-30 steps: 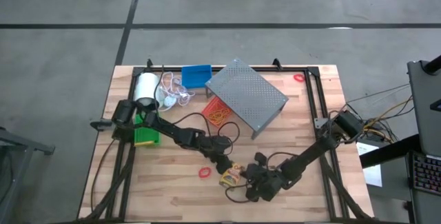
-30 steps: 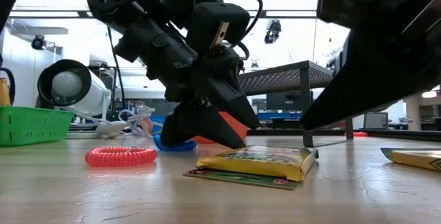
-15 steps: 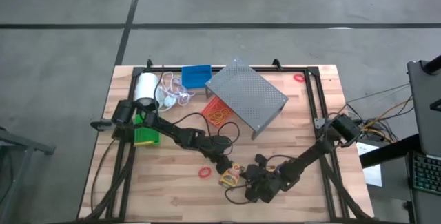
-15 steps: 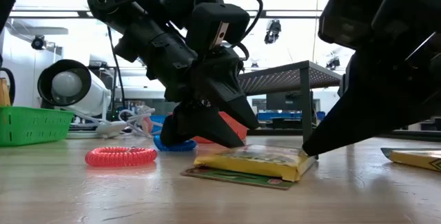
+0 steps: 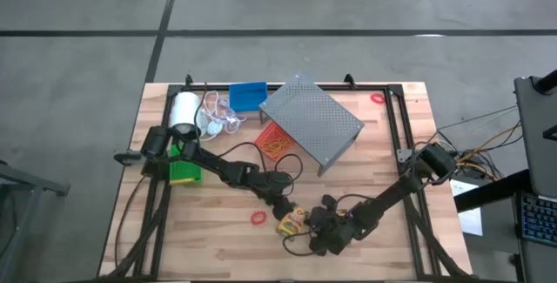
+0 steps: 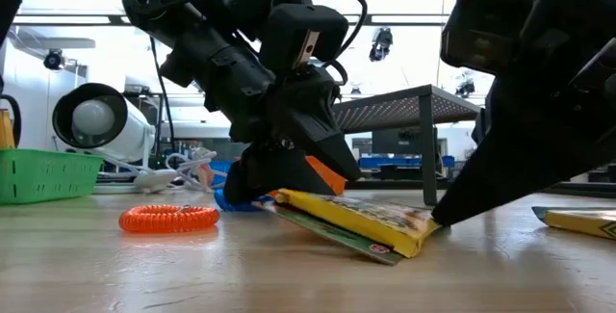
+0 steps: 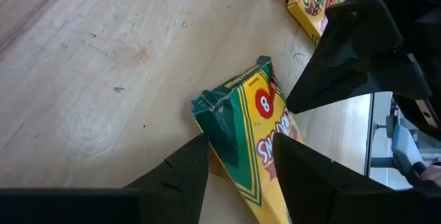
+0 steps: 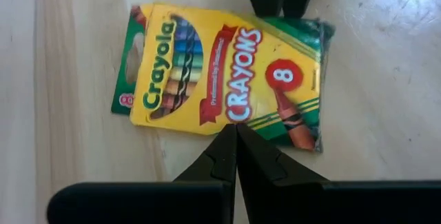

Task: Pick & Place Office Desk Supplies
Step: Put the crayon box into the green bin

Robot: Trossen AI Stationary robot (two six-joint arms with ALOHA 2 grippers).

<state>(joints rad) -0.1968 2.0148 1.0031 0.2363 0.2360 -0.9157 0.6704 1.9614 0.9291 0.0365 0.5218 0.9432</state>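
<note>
On the counter (image 5: 218, 231) the grey rack (image 5: 311, 131) sits well behind our work. Our left gripper (image 6: 289, 183) has its jaws apart around one end of the crayon box (image 6: 361, 221), which lies tilted, that end lifted. Our right gripper (image 6: 452, 207), jaws together, props the far end. To do this well, we judge we should brace steadily while the left closes squarely. A red ring band (image 6: 168, 219) lies nearby.
</note>
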